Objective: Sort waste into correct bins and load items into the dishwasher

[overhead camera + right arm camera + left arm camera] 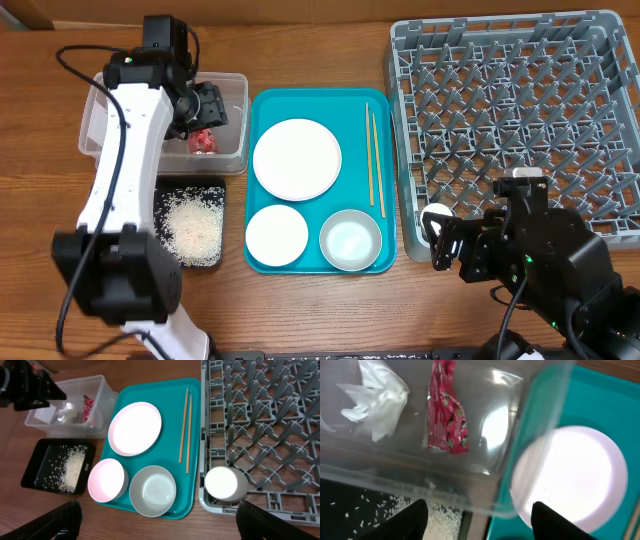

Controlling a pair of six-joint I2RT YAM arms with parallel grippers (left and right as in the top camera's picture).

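Two claws, both spread, empty. Left claw [479, 511] hangs over the tub [233, 88] near the tabletop's [320, 45] far-left corner, where wrapper [447, 415] and paper [377, 395] lie binned; rice [195, 225] fills the black tray [214, 187]. Right claw [157, 510] hovers by the cup [225, 483], racked [520, 90] by the near edge; plate [297, 158], bowls [277, 235] and chopsticks [372, 160] await loading mid-tabletop.

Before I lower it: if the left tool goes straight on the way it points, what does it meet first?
Probably the clear tub, at its near wall by the rounded corner. The red wrapper lies just beyond, inside the tub. Depth is unclear.
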